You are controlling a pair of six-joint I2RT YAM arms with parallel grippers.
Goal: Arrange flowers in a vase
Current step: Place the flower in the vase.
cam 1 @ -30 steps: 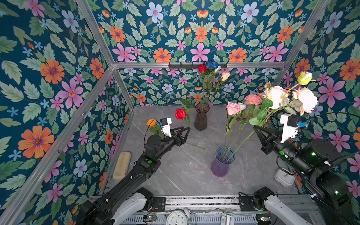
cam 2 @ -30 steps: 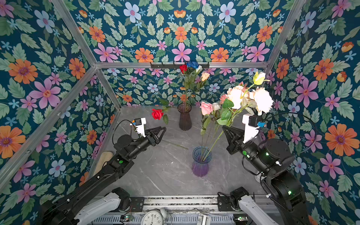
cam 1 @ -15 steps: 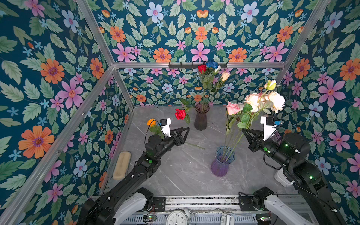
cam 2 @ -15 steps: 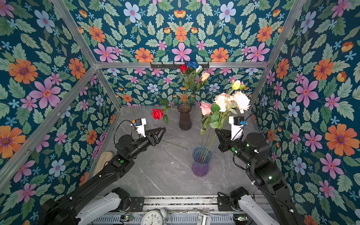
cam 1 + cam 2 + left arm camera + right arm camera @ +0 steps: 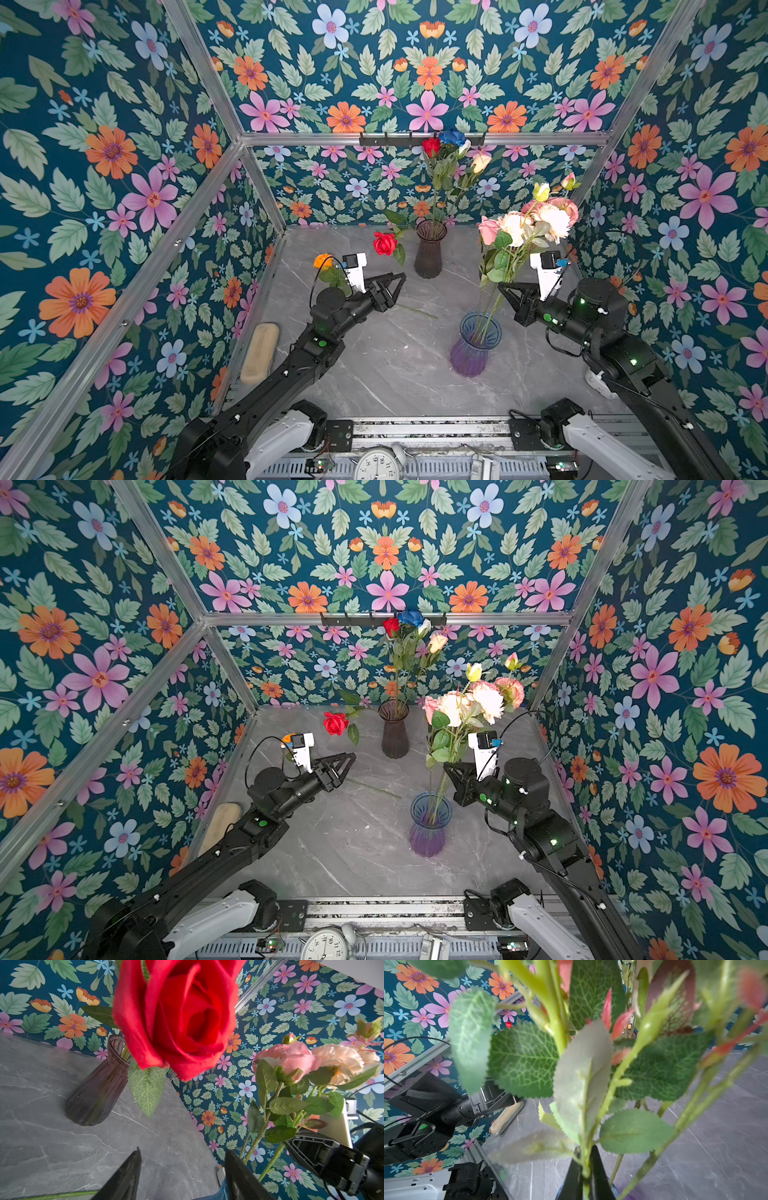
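A blue-purple glass vase (image 5: 476,349) (image 5: 430,827) stands at the table's front right, with a pink rose (image 5: 488,230) and other stems in it. My right gripper (image 5: 500,286) (image 5: 446,766) (image 5: 584,1155) is shut on the green stem of a peach, white and pink flower spray (image 5: 536,216) (image 5: 478,698) just above the vase mouth. The stem's lower end reaches into the vase. My left gripper (image 5: 401,276) (image 5: 351,756) (image 5: 182,1153) hangs open, with nothing between its fingertips. A red rose (image 5: 384,243) (image 5: 176,1018) rises just ahead of it. An orange rose (image 5: 323,261) lies behind that wrist.
A dark ribbed vase (image 5: 430,249) (image 5: 394,729) at the back holds red, blue, white and peach roses (image 5: 451,153). A beige block (image 5: 259,353) lies by the left wall. A clock (image 5: 378,465) sits at the front rail. Flowered walls close in three sides.
My right arm has swung left and down with the flower spray, bringing its blossoms from the right wall to above the blue-purple vase. The left arm has stayed put.
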